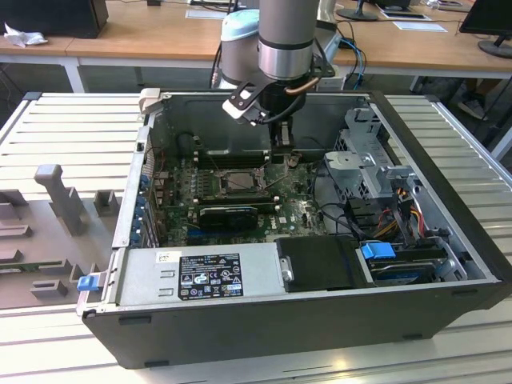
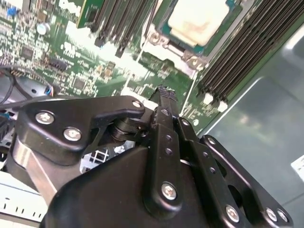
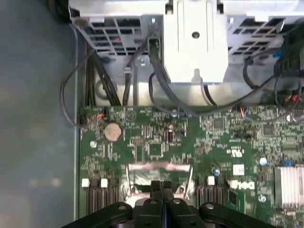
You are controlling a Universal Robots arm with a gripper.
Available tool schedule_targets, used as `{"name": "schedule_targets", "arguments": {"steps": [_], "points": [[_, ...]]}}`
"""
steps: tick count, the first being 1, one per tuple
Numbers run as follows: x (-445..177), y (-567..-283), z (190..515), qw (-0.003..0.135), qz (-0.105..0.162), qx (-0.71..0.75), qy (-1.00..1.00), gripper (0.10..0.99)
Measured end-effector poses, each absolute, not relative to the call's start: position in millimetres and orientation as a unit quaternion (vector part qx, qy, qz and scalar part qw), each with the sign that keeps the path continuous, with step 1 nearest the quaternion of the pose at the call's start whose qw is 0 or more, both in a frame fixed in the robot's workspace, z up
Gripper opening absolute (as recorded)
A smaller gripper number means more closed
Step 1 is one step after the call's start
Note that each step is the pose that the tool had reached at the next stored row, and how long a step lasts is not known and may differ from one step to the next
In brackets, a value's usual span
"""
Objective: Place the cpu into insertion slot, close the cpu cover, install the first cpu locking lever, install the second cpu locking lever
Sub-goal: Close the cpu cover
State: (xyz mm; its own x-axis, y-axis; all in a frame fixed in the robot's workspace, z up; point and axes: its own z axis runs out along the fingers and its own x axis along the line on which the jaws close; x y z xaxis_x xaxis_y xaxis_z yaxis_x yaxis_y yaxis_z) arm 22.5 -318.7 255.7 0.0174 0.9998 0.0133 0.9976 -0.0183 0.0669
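The gripper [image 3: 161, 183] has its two black fingers pressed flat together with nothing between them. It hangs point-down from the arm [image 1: 282, 32], which drops almost straight into the open computer case [image 1: 468, 240] from the far side, with the wrist just above the case's back wall.

In the second wrist view the fingertips [image 2: 164, 93] sit over the green motherboard [image 2: 95, 61], just off one corner of the socket. I can't tell whether they touch the board. The cpu [image 2: 197, 19] lies in the socket, its pale top showing, close to the tips but apart from them. The silver frame of the cpu cover [image 3: 157, 166] shows right by the fingertips in the first wrist view. I can't say whether it lies flat.

Dark memory slots [image 2: 237, 52] run along the socket's sides. There is open board between the socket and the metal drive cage [image 3: 194, 38], though black cables [image 3: 159, 95] loop down from the cage onto it. On the exterior view's right the cage crowds the arm, and the back wall stands just behind it.
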Motion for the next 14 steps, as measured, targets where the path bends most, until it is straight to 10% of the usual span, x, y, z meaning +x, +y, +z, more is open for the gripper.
{"name": "schedule_targets", "arguments": {"steps": [14], "points": [[58.8, -318.7, 255.9, 0.018, 0.027, 0.713, 0.7, 0.106]]}}
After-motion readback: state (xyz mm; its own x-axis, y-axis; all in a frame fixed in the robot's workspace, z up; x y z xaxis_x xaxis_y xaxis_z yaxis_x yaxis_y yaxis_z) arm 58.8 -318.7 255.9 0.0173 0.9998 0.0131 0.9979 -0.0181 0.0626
